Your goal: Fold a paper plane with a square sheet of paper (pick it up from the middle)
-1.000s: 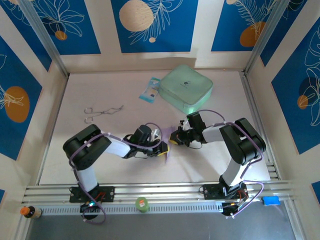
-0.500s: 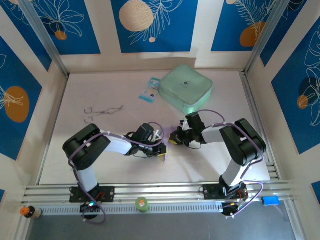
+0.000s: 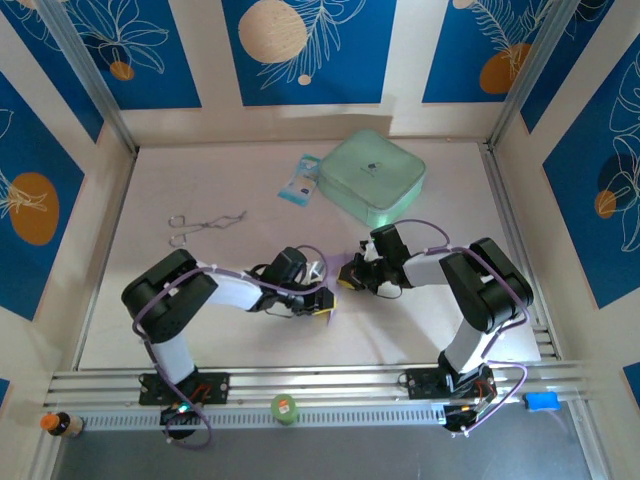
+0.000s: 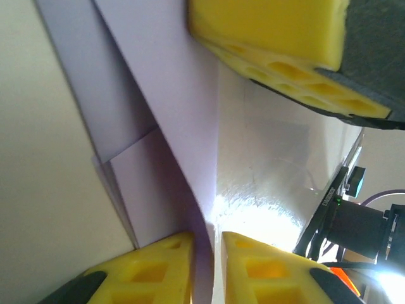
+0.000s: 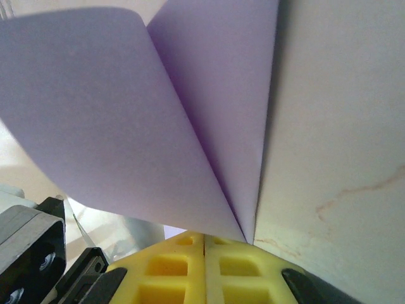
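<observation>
The lavender square sheet of paper hangs creased between my two grippers, just above the table's middle. My left gripper is partly open around its lower edge; in the left wrist view the paper runs down into the narrow gap of the gripper. My right gripper is shut on the other end. In the right wrist view the sheet curls over in a fold whose point is pinched by the gripper. One of the right gripper's yellow fingers shows close above the left one.
A mint-green case and a blue-white packet lie at the back of the table. Metal tongs rest at the back left. A metal rail runs along the near edge.
My left gripper has crept a little toward the near edge. The right gripper has barely moved.
</observation>
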